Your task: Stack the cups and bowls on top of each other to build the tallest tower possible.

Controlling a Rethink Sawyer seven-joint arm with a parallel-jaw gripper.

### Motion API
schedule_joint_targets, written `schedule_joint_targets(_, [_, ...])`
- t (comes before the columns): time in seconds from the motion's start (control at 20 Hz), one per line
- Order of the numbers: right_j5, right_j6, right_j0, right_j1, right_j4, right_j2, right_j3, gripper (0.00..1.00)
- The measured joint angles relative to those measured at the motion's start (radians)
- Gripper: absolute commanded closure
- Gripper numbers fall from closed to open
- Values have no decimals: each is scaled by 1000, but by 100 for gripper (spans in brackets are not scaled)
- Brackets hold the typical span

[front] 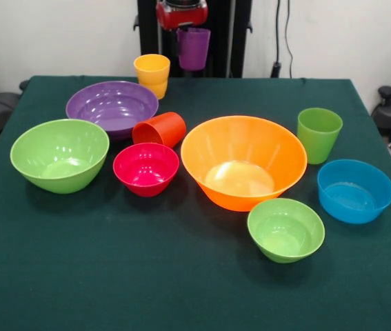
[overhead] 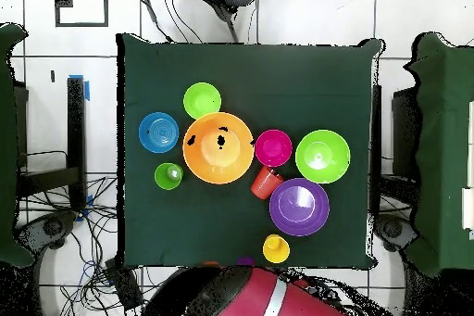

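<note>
worktop carries six loose bowls, no tower yet | large orange bowl sits mid-table, likely base | pincer lifts purple cup at the far edge | next: lower it into a bowl

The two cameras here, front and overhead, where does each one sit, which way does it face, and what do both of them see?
Front view: sits across the table from the robot, facing its pedestal; the gripper hangs at the top edge, holding the purple cup.
Overhead view: sits above the table looking straight down; the red arm shows at the bottom edge.
Shared: both show the large orange bowl, turned half round between views.
</note>
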Motion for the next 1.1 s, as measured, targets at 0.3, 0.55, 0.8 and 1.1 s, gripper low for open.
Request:
schedule_joint_targets(0.3, [-12, 0, 0, -4, 0, 0, 0, 100])
schedule_joint_targets(0.55, [-17, 0, 0, -13, 0, 0, 0, 100])
schedule_joint_targets(0.8, [-17, 0, 1, -18, 0, 0, 0, 100])
schedule_joint_targets(1.1, [-17, 0, 19, -18, 0, 0, 0, 100])
